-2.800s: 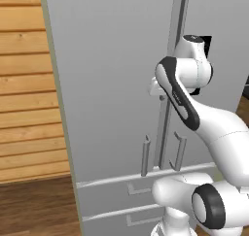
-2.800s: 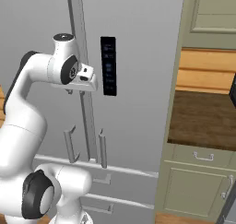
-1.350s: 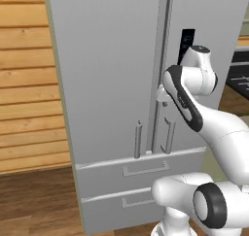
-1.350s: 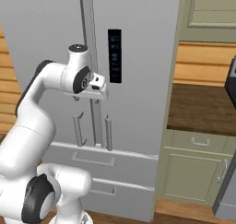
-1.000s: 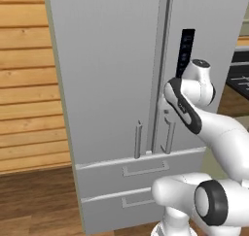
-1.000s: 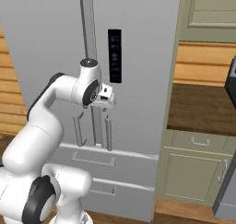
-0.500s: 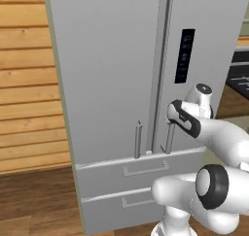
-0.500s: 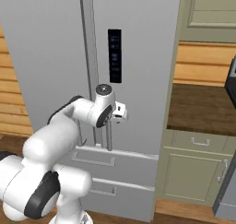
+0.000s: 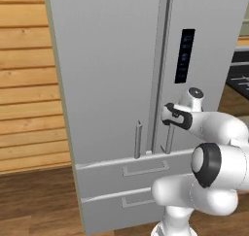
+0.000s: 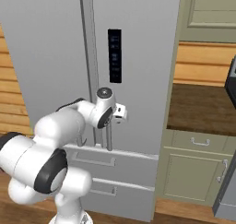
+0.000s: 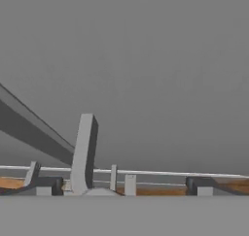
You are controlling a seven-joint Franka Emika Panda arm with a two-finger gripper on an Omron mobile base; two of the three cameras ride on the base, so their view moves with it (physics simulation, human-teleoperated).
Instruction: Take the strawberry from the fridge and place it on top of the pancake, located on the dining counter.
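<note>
The light-grey fridge (image 9: 112, 70) stands in front of me with both upper doors shut, so the strawberry is hidden. My hand (image 9: 171, 117) is pressed up close to the right door at the top of its vertical bar handle (image 9: 169, 139). In the hand view my gripper (image 11: 121, 185) is open, its fingertips (image 11: 48, 184) far apart. The handle (image 11: 83, 155) rises between them, nearer the left tip. The dining counter and pancake are out of view.
A dark control panel (image 9: 186, 55) sits on the right door above my hand (image 10: 119, 113). Two drawers (image 9: 146, 169) lie below the doors. A plank wall (image 9: 24, 84) is on the left. A wood-topped wall counter (image 10: 203, 108) with green cabinets (image 10: 193, 172) is on the right.
My arm has folded down and my hand has dropped from the control panel's height to the top of the right door handle. The fridge doors have stayed shut.
</note>
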